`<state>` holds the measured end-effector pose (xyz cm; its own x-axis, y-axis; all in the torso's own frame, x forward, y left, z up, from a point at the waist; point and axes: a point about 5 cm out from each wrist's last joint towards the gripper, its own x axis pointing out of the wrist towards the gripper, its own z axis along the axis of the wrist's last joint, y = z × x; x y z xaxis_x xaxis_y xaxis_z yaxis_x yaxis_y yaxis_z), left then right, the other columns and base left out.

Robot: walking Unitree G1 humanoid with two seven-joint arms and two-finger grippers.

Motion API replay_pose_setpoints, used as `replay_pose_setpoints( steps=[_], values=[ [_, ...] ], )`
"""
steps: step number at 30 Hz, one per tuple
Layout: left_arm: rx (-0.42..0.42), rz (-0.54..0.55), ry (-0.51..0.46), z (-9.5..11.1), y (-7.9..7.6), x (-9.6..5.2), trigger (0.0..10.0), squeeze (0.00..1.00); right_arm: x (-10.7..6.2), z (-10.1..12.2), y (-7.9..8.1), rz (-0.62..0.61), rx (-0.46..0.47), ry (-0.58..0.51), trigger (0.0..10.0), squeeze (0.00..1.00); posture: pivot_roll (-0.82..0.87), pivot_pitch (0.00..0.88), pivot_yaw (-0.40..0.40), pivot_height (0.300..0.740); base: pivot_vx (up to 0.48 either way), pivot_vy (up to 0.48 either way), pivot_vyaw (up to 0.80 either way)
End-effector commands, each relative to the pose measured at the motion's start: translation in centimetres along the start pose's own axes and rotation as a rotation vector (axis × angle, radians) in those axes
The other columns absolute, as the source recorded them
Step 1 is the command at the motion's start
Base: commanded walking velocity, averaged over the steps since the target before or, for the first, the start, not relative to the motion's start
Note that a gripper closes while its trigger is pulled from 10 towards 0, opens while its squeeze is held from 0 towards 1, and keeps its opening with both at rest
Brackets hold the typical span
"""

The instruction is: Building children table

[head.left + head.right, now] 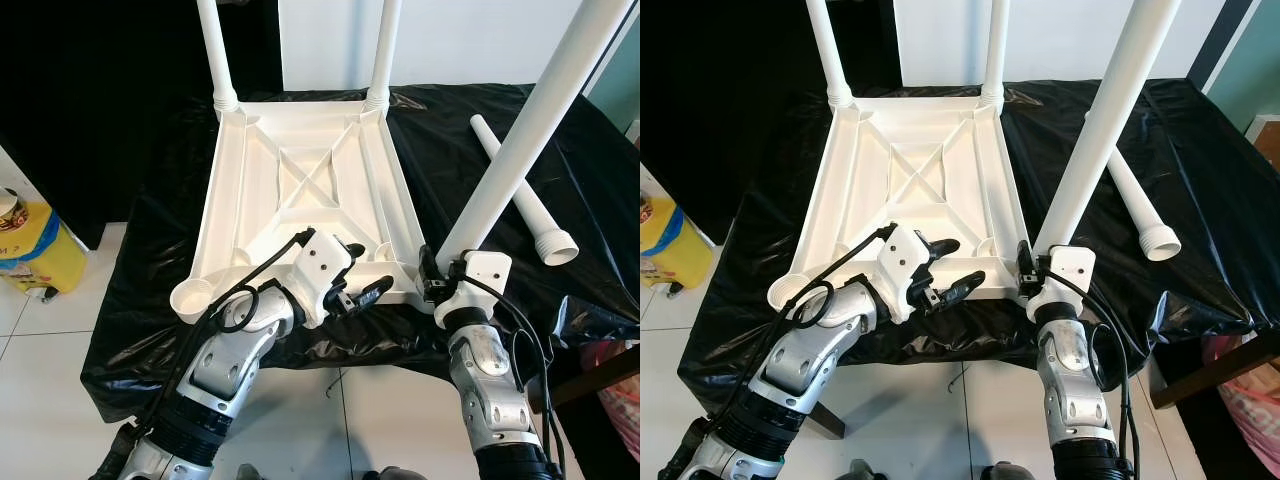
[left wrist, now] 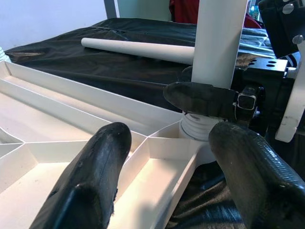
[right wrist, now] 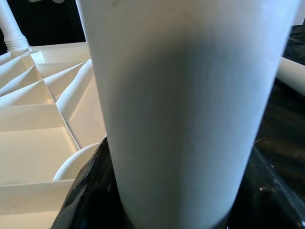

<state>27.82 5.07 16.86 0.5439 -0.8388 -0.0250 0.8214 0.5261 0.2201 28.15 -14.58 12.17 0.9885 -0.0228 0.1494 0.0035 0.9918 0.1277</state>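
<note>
The right gripper [image 1: 432, 272] clamps the white table leg [image 1: 520, 135] at its base; beside it, the left gripper [image 1: 362, 285] hovers spread-fingered over the upturned tabletop [image 1: 300, 190].

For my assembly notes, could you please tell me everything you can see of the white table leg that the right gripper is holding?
The held table leg is a long, smooth white tube, plastic by its look, with a ribbed threaded end. It leans away from the upturned white tabletop, its lower end at the near right corner socket. The right gripper is shut around it just above that socket. The open left gripper hovers close by without touching it.
</note>
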Motion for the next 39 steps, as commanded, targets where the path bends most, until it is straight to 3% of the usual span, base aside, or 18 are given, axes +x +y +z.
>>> replay_pose_setpoints(
  steps=[1, 15, 16, 23, 29, 30, 35, 39],
  values=[
    [0.011, -0.035, 0.005, -0.2, -0.3, 0.1, 10.0, 0.0, -0.8, -1.6, 0.5, -0.016, 0.085, 0.084, 10.0, 0.0, -0.07, 0.052, -0.011, 0.74, 0.0, 0.0, 0.0],
    [0.015, -0.036, 0.004, -0.1, -0.3, 0.1, 10.0, 0.0, -1.1, -1.1, 0.2, -0.009, 0.009, 0.07, 10.0, 0.0, -0.07, 0.051, -0.012, 0.74, 0.0, 0.0, 0.0],
    [0.016, -0.036, 0.005, -0.2, -0.3, 0.1, 10.0, 0.0, -1.1, -1.1, 0.1, -0.009, 0.01, 0.069, 10.0, 1.0, -0.07, 0.051, -0.013, 0.74, 0.0, 0.0, 0.0],
    [0.017, -0.03, 0.008, -0.2, -0.1, 0.0, 10.0, 0.0, -1.1, -0.7, 0.1, 0.007, -0.002, 0.044, 10.0, 1.0, -0.06, 0.051, -0.012, 0.74, 0.0, 0.0, 0.0],
    [0.024, -0.016, 0.014, -0.2, 0.2, 0.1, 10.0, 0.0, -1.4, 0.2, -0.2, 0.064, -0.066, 0.007, 10.0, 1.0, -0.07, 0.053, -0.007, 0.74, 0.0, 0.0, 0.0],
    [0.026, -0.01, 0.019, -0.3, 0.4, 0.1, 10.0, 0.0, -1.7, 0.3, -0.4, 0.075, -0.071, 0.009, 10.0, 0.0, -0.08, 0.056, -0.006, 0.74, 0.0, 0.0, 0.0],
    [0.048, 0.014, 0.042, -0.6, 0.9, 0.1, 10.0, 0.0, -2.3, 0.3, -0.9, 0.093, -0.081, 0.024, 10.0, 0.0, -0.08, 0.058, -0.004, 0.74, 0.0, 0.0, 0.0],
    [0.088, 0.063, 0.095, -1.1, 2.6, -0.2, 10.0, 0.0, -3.3, 0.2, -1.5, 0.112, -0.101, 0.041, 10.0, 0.0, -0.1, 0.069, 0.007, 0.74, 0.0, 0.0, 0.0]
  ],
)
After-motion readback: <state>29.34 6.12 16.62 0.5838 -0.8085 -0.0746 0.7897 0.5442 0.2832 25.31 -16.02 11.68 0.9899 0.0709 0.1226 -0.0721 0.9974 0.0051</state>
